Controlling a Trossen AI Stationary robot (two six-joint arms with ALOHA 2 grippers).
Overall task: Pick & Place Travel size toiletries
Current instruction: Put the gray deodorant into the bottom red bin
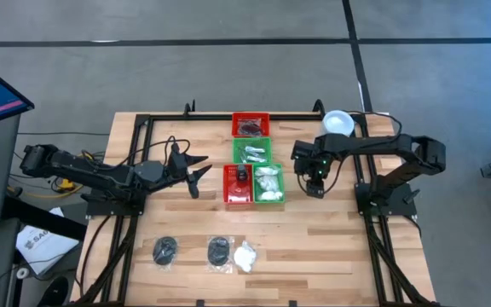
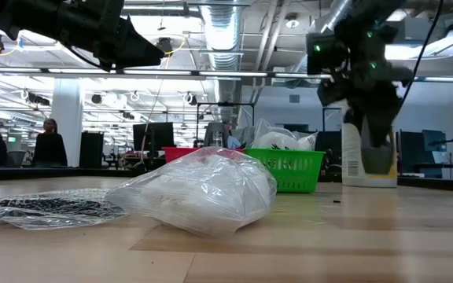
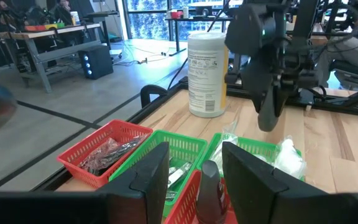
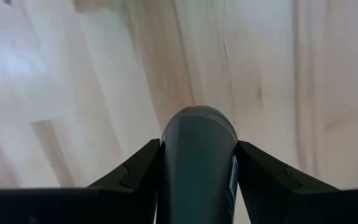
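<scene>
Three clear-plastic toiletry packets lie flat near the table's near edge: two with dark discs [image 1: 165,251] [image 1: 219,251] and one with white puffs [image 1: 245,256]. The low view shows the puff packet [image 2: 203,190] up close and a disc packet [image 2: 46,209] beside it. My left gripper [image 1: 201,173] is open and hovers left of the trays; in the left wrist view its fingers [image 3: 155,177] frame the near red tray [image 3: 194,193]. My right gripper [image 1: 314,188] is shut and points down just right of the near green tray [image 1: 268,183]. It holds a dark rounded item, and shows above bare wood [image 4: 197,155].
Four small trays stand in a block at the table's middle: far red [image 1: 251,125], green [image 1: 251,152], near red [image 1: 238,184] and near green; the near red one holds a dark bottle, the others packets. A tall canister with a white lid [image 1: 337,122] stands at the far right. People show in the room [image 2: 49,141] beyond.
</scene>
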